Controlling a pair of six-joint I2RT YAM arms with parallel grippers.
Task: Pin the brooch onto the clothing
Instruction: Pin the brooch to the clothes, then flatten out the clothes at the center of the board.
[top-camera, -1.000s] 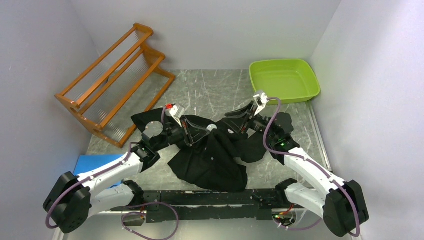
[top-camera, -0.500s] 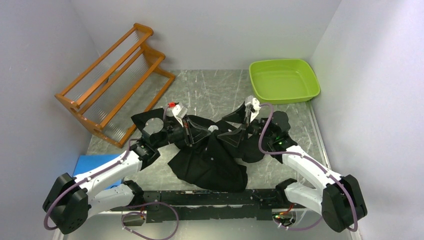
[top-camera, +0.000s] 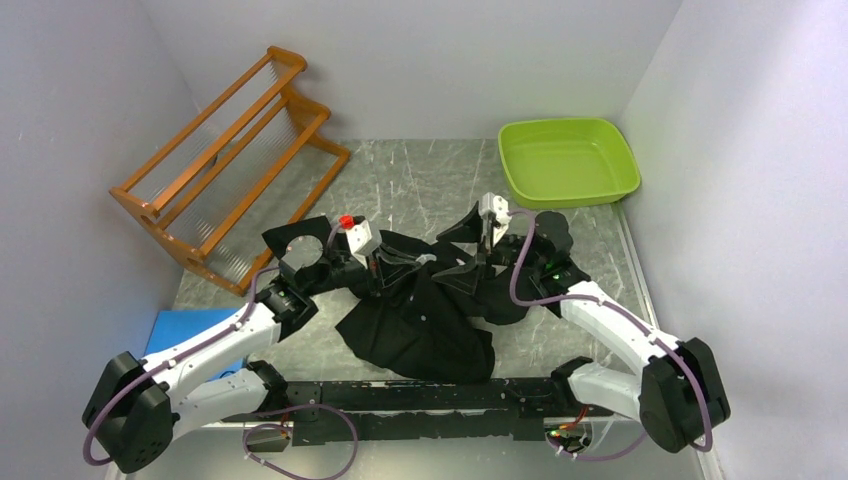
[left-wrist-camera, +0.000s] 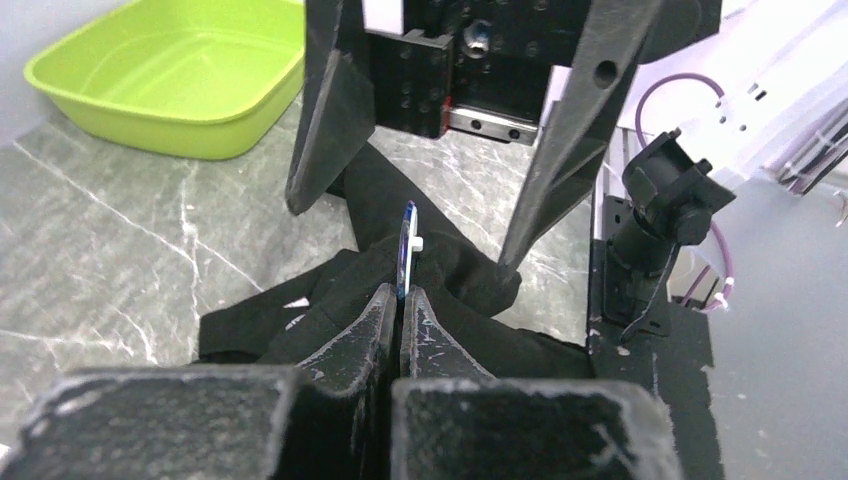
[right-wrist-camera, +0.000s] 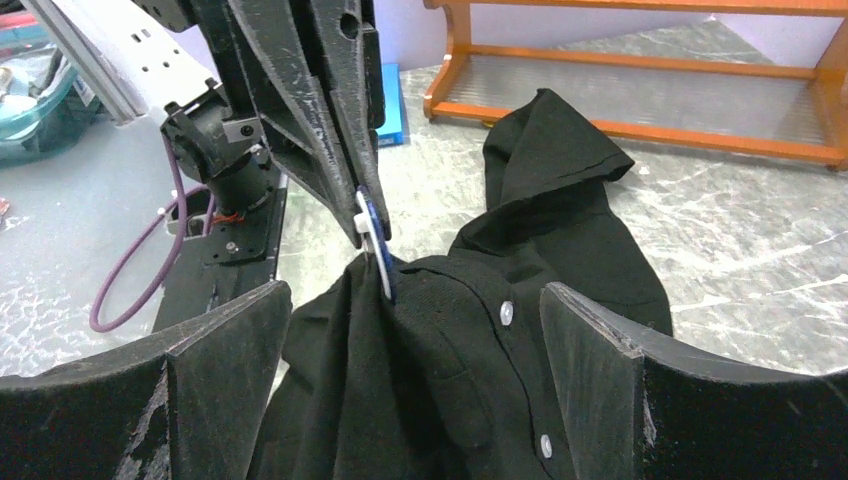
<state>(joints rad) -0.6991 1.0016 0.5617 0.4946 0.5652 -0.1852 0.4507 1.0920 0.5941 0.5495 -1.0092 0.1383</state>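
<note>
Left gripper (left-wrist-camera: 400, 305) is clamped tight on the lower edge of the brooch (left-wrist-camera: 407, 240), which stands on edge just beyond its fingertips, against a raised fold of the black shirt (left-wrist-camera: 450, 285). Right gripper (right-wrist-camera: 415, 292) faces it, jaws spread wide. The brooch sits in the gap between them, and the buttoned shirt front lies below.

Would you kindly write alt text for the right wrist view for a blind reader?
The shut left pincer holds a small blue-and-white brooch over a black buttoned shirt on a marble table, framed by the open right pincer.
</note>
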